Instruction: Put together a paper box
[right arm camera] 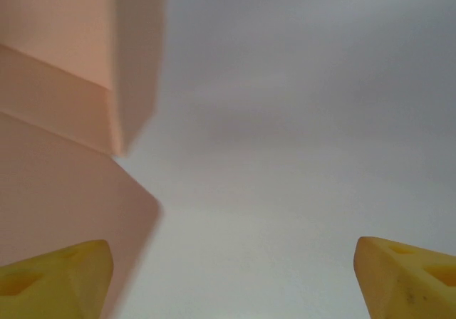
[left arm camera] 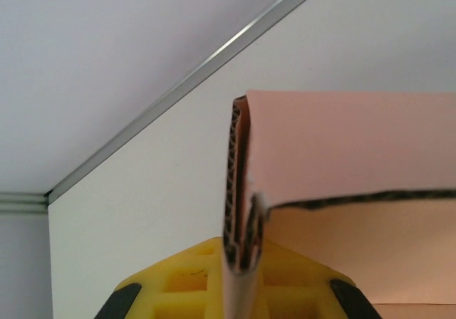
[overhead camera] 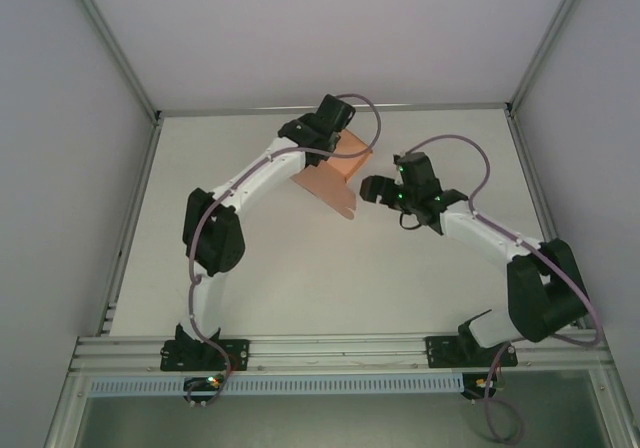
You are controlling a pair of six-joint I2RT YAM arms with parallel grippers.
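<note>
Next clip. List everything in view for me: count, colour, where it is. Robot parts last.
paper box: one, salmon-pink card, partly folded, over the far middle of the table, between the two arms.
table: one, white, under both arms.
enclosure walls: pale grey panels with metal framing, on the left, far and right sides.
rail: one, aluminium, along the near edge, carrying both arm bases.
left arm: one, white and black, reaching to the box's far side.
right arm: one, white and black, reaching in from the right.
left end effector: yellow fingers, shut on an edge of the paper box.
right end effector: yellow fingers, open, close beside the box.
</note>
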